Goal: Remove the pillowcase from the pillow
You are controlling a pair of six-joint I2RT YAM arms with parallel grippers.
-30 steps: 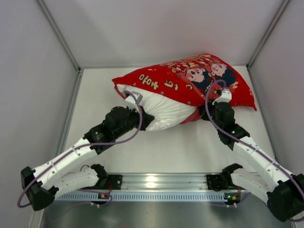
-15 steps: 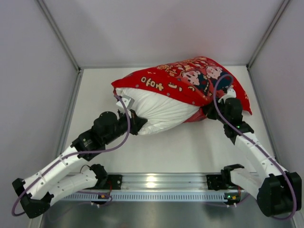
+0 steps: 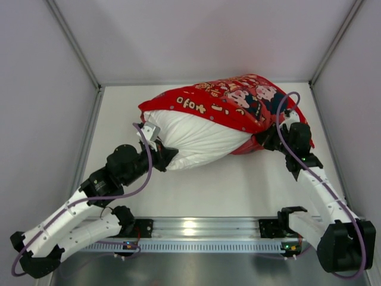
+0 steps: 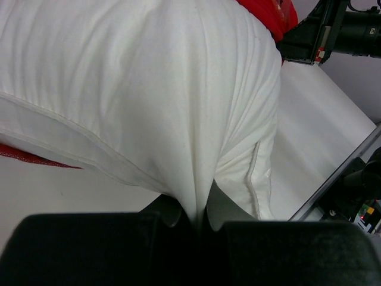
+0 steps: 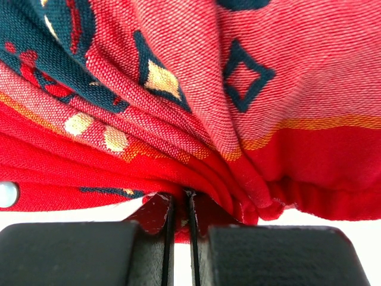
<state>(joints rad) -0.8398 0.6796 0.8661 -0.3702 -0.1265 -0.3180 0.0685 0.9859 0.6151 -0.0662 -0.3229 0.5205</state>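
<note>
The white pillow (image 3: 196,138) lies across the middle of the table, its left and front part bare. The red printed pillowcase (image 3: 238,101) still covers its top and right end. My left gripper (image 3: 162,156) is shut on the pillow's near left corner; the left wrist view shows white fabric (image 4: 178,107) pinched between the jaws of the gripper (image 4: 199,217). My right gripper (image 3: 269,138) is shut on a bunched edge of the pillowcase at the right end; red cloth (image 5: 196,119) fills the right wrist view above the closed gripper (image 5: 180,205).
White walls enclose the table on the left, back and right. The metal rail (image 3: 202,229) with both arm bases runs along the near edge. The right arm's body (image 4: 339,33) shows at the top right of the left wrist view.
The left arm has moved slightly left and up with the pillow corner. The right gripper has stayed almost in place with the pillowcase.
</note>
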